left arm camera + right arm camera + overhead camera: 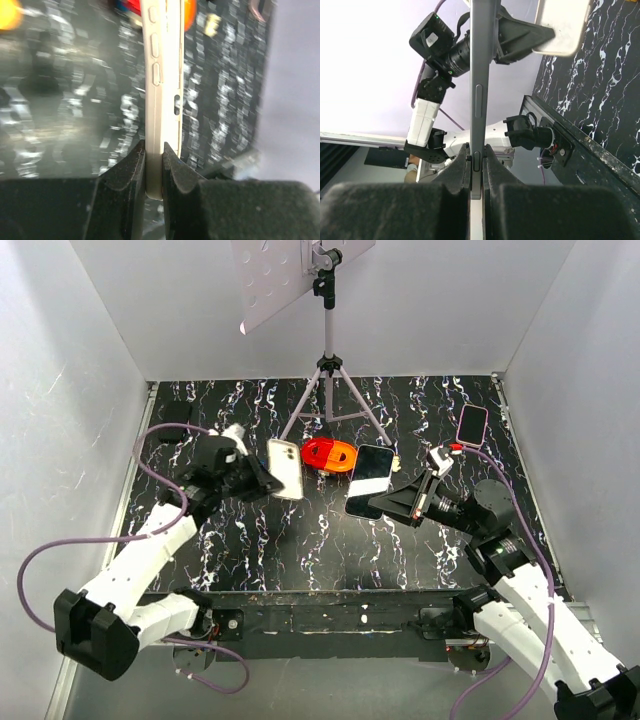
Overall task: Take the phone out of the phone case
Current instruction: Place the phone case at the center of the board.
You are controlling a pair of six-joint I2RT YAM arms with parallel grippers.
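Both closed tight: left tool (154, 170) pinches the cream phone case (161, 75), right tool (476, 170) the seemingly bare phone (479, 75).

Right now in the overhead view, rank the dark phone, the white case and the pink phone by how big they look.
Dark phone, then white case, but these look close and both are held up and tilted, so that order is unsure.
Pink phone at the far right is clearly smallest.

The phone case (161, 100) runs off the left wrist view's top edge, the table (60, 100) behind it blurred.
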